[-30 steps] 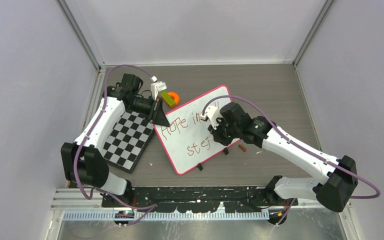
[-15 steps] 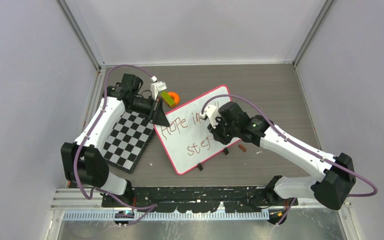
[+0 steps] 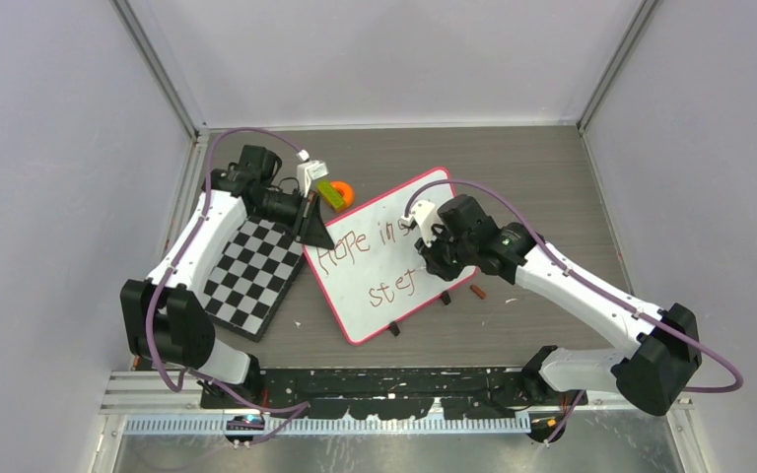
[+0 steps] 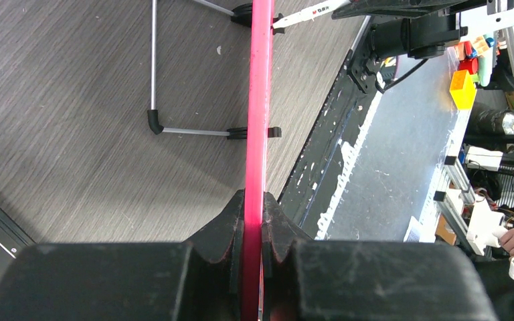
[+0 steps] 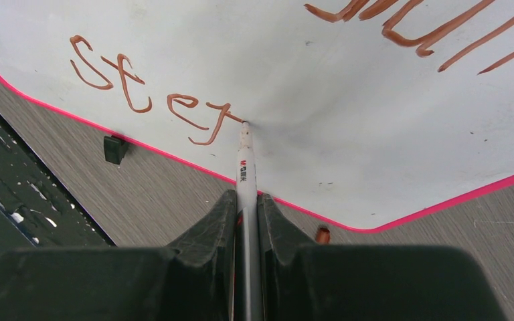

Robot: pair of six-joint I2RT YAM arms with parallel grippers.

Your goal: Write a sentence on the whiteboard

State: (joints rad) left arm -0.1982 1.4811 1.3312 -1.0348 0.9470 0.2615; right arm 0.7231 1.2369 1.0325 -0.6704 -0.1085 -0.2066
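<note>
in the top view, the whiteboard (image 3: 350,301) is seen at the middle of the frame, turned at an angle on the dark wood-grain table (image 3: 542,187), with its two black clip feet (image 3: 394,329) on the lower right edge. the checkerboard (image 3: 256,271) is found just left of it. the board's upper left edge is pinched by the left gripper (image 3: 312,234). in the left wrist view this gripper (image 4: 253,200) is shown closed down onto the pink rim (image 4: 261,100), which is seen edge-on between the two fingers, running up the centre of the frame.

the sentence (image 3: 367,246) is laid out in two lines of reddish-brown lettering: "hope in s" can be read above, "ste" and an unfinished "p" below. letters further right on the upper line are covered by the right arm. in the right wrist view "ste" (image 5: 127,83) is seen at the upper left of the frame. a white marker (image 5: 244,167) is clamped tightly between the fingers of the right gripper (image 5: 246,200), and its tip is pressed to the white surface (image 5: 348,114) at the top of the "p". in the top view the right gripper (image 3: 432,261) is placed over the board's right side.

a small brown cap (image 3: 477,291) is seen lying on the table just beyond the board's lower right edge. a green and orange object (image 3: 335,192) is seen beside the upper left corner.
</note>
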